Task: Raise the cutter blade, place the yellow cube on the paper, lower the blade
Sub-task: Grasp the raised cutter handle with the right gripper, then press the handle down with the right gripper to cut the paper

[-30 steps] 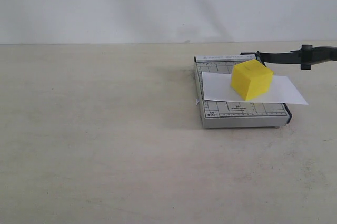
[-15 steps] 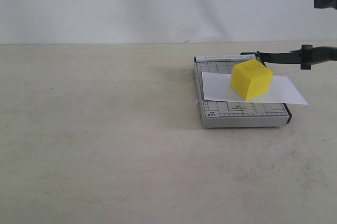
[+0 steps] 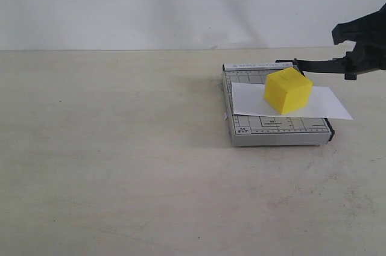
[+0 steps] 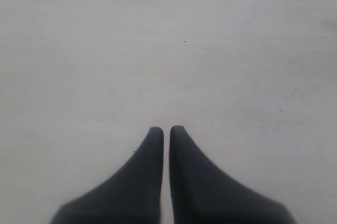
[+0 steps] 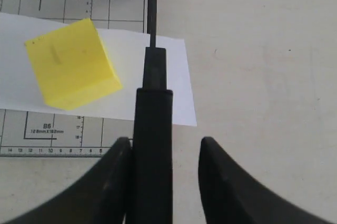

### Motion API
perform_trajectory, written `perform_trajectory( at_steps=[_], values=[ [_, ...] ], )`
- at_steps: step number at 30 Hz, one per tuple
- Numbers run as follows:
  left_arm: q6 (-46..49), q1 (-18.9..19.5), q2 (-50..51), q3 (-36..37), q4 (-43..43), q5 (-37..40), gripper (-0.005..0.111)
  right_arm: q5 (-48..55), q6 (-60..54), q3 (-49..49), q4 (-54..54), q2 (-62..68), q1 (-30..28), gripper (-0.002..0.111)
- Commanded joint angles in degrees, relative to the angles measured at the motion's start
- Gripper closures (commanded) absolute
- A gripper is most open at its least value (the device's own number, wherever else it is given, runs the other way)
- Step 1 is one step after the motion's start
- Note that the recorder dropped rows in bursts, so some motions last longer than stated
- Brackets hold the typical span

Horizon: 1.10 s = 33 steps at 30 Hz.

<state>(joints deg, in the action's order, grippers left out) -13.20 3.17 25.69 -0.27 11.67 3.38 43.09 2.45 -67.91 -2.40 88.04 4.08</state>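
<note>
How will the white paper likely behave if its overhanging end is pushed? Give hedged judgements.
Probably floppy: the paper is a thin sheet whose end overhangs the grey board unsupported. It likely would not slide readily, since the yellow cube sits on it. The free end might bend instead.

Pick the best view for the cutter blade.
Right wrist view: the cutter blade fills the centre, inside the open right end effector. Exterior view shows it side-on, raised, handle end partly hidden by that end effector. Left wrist view shows none of it.
</note>
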Motion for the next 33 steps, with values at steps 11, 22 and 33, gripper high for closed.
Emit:
perform_trajectory(
  at_steps=[11,22,33],
  values=[
    [0.2,-0.4,-0.1,0.3,0.1,-0.8,0.102,5.2,0.4,-0.1,0.4,0.6,-0.1,0.108],
    [0.2,-0.4,-0.1,0.3,0.1,-0.8,0.102,-7.1,-1.0,20.1,8.2,0.6,-0.1,0.108],
    [0.2,-0.4,-0.1,0.3,0.1,-0.8,0.102,-27.4,-8.6,33.3,16.1,2.9,-0.1,0.108]
  ],
)
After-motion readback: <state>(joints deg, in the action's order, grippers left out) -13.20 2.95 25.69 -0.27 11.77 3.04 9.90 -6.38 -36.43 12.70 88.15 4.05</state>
